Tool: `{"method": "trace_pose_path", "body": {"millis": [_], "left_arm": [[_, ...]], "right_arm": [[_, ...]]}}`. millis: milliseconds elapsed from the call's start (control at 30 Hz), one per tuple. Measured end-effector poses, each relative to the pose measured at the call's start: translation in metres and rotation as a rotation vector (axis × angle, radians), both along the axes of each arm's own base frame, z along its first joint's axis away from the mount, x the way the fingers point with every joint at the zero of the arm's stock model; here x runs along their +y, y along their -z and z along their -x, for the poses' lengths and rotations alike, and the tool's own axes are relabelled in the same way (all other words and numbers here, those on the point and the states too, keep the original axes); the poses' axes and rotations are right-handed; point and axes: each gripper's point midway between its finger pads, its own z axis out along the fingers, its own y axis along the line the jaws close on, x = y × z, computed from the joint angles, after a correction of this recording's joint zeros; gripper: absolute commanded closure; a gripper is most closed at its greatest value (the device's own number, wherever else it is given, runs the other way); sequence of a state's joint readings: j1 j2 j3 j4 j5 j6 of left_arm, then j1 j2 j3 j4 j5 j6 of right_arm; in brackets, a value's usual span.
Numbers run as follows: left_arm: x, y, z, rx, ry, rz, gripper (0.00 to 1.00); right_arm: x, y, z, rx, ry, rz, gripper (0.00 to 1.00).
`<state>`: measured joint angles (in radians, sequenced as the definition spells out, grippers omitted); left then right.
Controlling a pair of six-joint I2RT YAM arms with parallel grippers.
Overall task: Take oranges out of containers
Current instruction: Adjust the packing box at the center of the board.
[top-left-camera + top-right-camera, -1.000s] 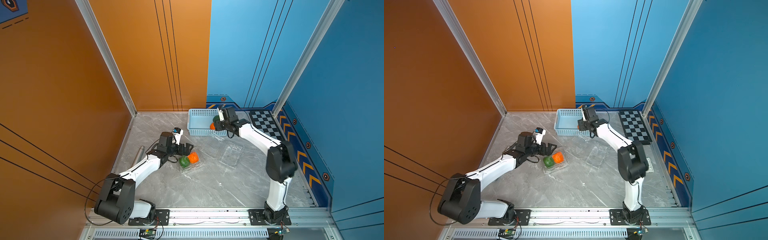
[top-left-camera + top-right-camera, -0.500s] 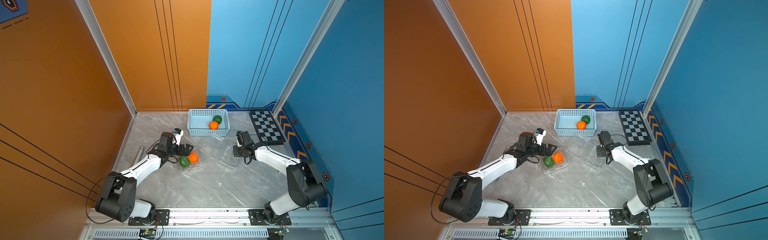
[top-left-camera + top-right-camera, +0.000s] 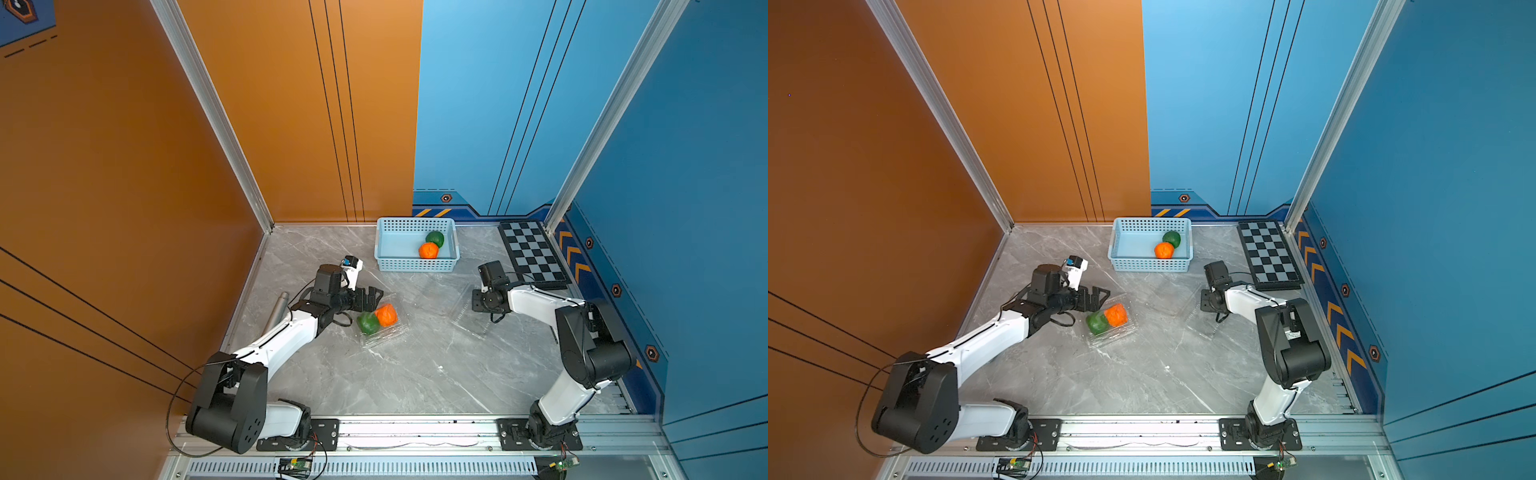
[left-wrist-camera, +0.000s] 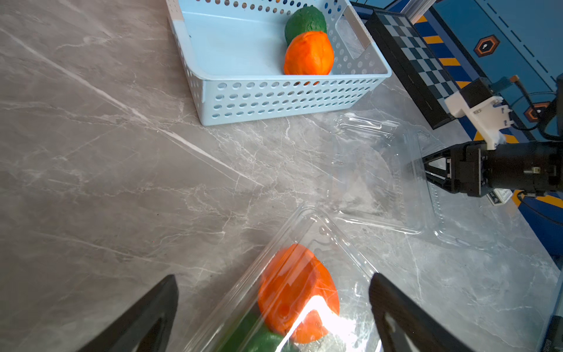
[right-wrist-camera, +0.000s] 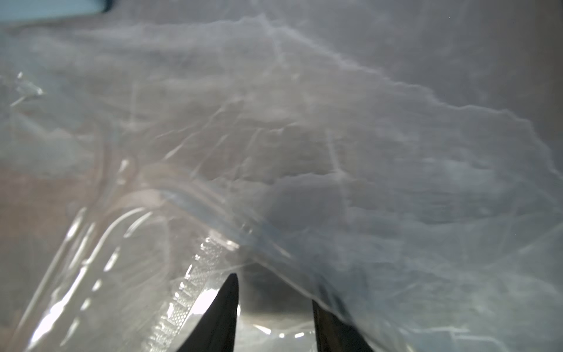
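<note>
Now | left gripper (image 3: 371, 296) wide, empty | orange (image 3: 386, 314) just ahead of it, in shut box (image 3: 384, 336) | right gripper (image 5: 274, 289) narrow at empty box (image 4: 380, 189), I cannot tell grip.

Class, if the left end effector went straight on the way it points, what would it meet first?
Probably the clear container, right ahead of the left end effector, with an orange inside; depth is unclear.
</note>
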<state>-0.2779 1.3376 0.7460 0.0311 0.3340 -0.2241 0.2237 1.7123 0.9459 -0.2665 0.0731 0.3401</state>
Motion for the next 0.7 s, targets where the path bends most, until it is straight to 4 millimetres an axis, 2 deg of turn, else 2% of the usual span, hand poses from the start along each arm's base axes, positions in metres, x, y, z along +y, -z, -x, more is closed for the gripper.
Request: {"method": "trace_pose_path", "body": {"millis": [100, 200, 300, 467, 500, 533, 600, 700], "left_arm": [[0.005, 0.0, 0.0, -0.001, -0.013, 0.0, 0.02], [0.007, 0.002, 0.0, 0.007, -0.017, -0.003, 0.02], [0.007, 0.003, 0.002, 0.014, -0.017, -0.005, 0.02], [0.011, 0.008, 0.007, 0.028, -0.025, -0.042, 0.02], [0.013, 0.01, 0.009, 0.033, -0.027, -0.053, 0.02], [0.013, 0.011, 0.01, 0.039, -0.027, -0.064, 0.02], [0.016, 0.015, 0.012, 0.047, -0.028, -0.086, 0.02], [0.018, 0.02, 0.014, 0.065, -0.023, -0.102, 0.02]], "right_arm": [[-0.019, -0.003, -0.003, -0.01, 0.068, -0.002, 0.55], [-0.024, -0.008, -0.006, -0.022, 0.086, -0.006, 0.55], [-0.02, -0.024, -0.01, -0.064, 0.077, -0.015, 0.53], [0.003, -0.069, -0.008, -0.174, 0.006, -0.039, 0.56], [0.011, -0.08, -0.005, -0.2, -0.021, -0.044, 0.59], [0.018, -0.089, -0.001, -0.22, -0.045, -0.049, 0.68], [0.033, -0.103, 0.008, -0.254, -0.101, -0.058, 0.97], [0.056, -0.118, 0.022, -0.288, -0.18, -0.078, 1.0]]}}
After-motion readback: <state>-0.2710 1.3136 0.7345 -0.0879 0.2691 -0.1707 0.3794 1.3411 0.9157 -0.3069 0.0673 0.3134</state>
